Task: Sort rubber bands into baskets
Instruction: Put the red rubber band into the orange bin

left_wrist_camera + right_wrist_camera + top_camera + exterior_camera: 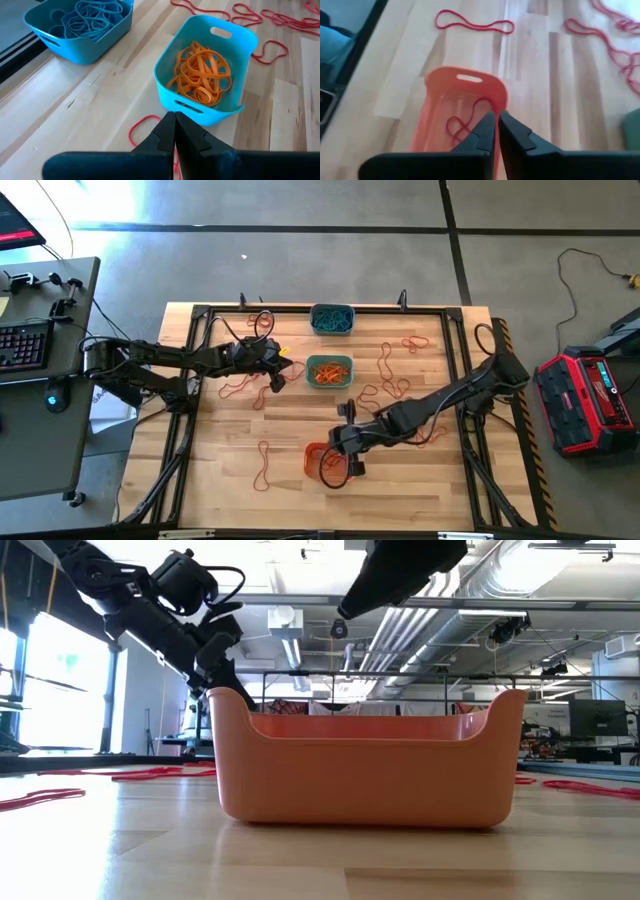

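Three baskets stand in a row down the table's middle. The grey-blue one (pixel 331 318) holds blue rubber bands (pixel 90 17), and the teal one (pixel 240 45) holds orange bands (pixel 202 75). The orange one (pixel 465 82) holds a red band (pixel 465 122). My right gripper (pixel 496 125) hangs shut just above the orange basket's right end, with nothing between its fingers. My left gripper (pixel 174 127) is shut, low over the table left of the teal basket. A red band (pixel 137 127) lies below its fingertips. My left gripper points slanting down toward the table beside the teal basket. A red band's loop (pixel 150 119) runs behind its fingertips, which hide the place. I cannot tell whether the gripper touches or pinches the band.
Loose red bands lie on the wood right of the baskets (pixel 395 370), left of them (pixel 240 388) and near the front (pixel 263 465). A black frame rail (pixel 400 308) borders the table. A desk with a keyboard (pixel 25 345) stands at the left.
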Controlling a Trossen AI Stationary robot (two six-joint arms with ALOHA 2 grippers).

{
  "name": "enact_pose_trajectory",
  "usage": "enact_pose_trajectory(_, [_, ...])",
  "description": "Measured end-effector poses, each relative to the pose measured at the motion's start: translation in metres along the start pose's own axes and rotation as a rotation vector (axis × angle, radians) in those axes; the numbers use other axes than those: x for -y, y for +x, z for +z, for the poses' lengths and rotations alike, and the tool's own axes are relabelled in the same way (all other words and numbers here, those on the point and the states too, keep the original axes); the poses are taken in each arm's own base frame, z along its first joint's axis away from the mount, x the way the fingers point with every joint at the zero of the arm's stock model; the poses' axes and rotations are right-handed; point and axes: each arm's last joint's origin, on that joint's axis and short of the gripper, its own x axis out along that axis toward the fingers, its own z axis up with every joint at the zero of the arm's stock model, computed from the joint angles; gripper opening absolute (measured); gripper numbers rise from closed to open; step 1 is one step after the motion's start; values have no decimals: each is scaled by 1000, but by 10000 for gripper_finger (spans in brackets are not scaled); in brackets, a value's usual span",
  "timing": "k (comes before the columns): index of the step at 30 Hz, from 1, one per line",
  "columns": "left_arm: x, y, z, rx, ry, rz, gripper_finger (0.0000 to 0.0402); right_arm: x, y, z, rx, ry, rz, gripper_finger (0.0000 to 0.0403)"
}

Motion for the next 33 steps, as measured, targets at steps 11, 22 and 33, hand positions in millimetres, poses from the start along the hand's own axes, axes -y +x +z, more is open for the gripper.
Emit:
enact_pose_trajectory(11, [-21,1,0,-18,-112,116,0,32,19,-26,160,41,-50,0])
enact_pose_trajectory(22, [-67,-7,7,-208,-139,291,2,58,-38,-65,350,104,-201,0])
enact_pose_trajectory(33, [-100,-11,12,-224,-44,290,69,53,-58,-115,461,220,-247,0])
